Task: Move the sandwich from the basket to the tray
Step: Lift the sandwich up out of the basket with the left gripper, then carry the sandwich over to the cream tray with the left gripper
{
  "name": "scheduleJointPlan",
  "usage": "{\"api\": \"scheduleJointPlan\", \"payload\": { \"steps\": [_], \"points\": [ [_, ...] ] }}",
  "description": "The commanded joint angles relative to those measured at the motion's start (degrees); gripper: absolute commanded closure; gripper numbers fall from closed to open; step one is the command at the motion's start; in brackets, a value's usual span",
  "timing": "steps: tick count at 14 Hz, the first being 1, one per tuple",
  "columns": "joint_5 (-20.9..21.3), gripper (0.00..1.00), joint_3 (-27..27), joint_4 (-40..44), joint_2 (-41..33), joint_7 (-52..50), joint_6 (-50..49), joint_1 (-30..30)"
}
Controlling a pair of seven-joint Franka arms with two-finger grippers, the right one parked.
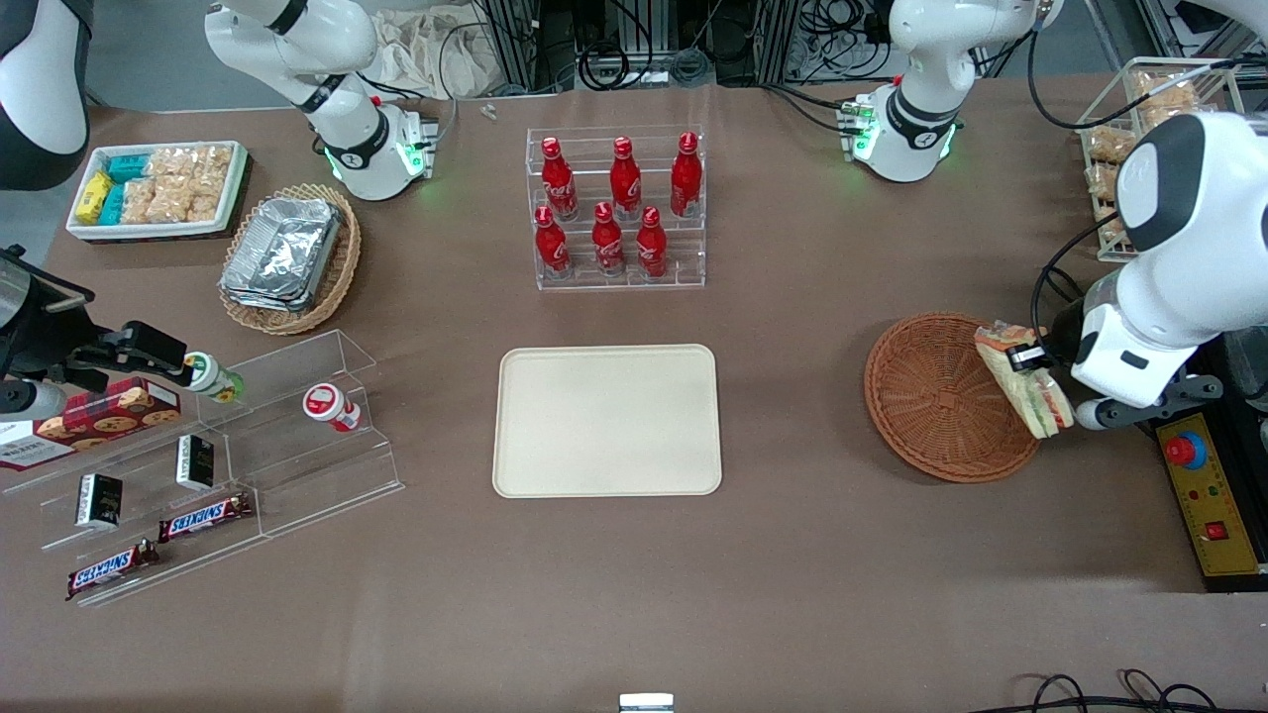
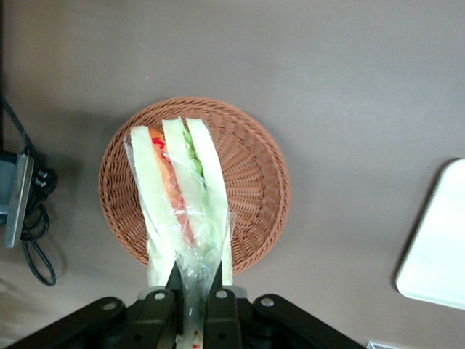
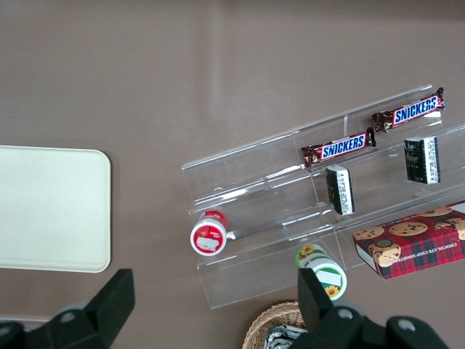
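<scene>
My pincer (image 2: 195, 297) is clamped on one end of the clear-wrapped triangular white-bread sandwich (image 1: 1023, 388), holding it lifted above the rim of the round reddish-brown woven wicker basket (image 1: 936, 396) at the working arm's end of the brown desk (image 1: 792, 555). In the front view, the sandwich overhangs the basket's 3 o'clock edge. The flat cream-beige rectangular plastic tray (image 1: 607, 420) lies well apart from the basket, at its 9 o'clock.

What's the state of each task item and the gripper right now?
sandwich: clamped in the gripper, lifted above the basket, wrap intact.
basket: upright on the table, nothing in it.
tray: flat on the table, nothing on it.
gripper: shut on the sandwich's end, over the basket's rim toward the working arm's end of the table.
</scene>
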Motion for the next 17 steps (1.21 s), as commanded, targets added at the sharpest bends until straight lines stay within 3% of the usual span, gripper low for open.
{"api": "scheduleJointPlan", "payload": {
  "steps": [1, 6, 11, 17],
  "points": [
    [-1.3, 1.00, -4.3, 2.5, 2.2, 0.7, -1.1, -1.0],
    [-3.2, 1.00, -13.9, 2.8, 7.1, -2.2, 6.5, -3.8],
    [-2.1, 1.00, -14.0, 3.6, 16.0, -14.9, 18.4, -14.1],
    [1.1, 1.00, -13.8, 3.6, 25.0, -15.8, 29.9, -19.2]
  ]
}}
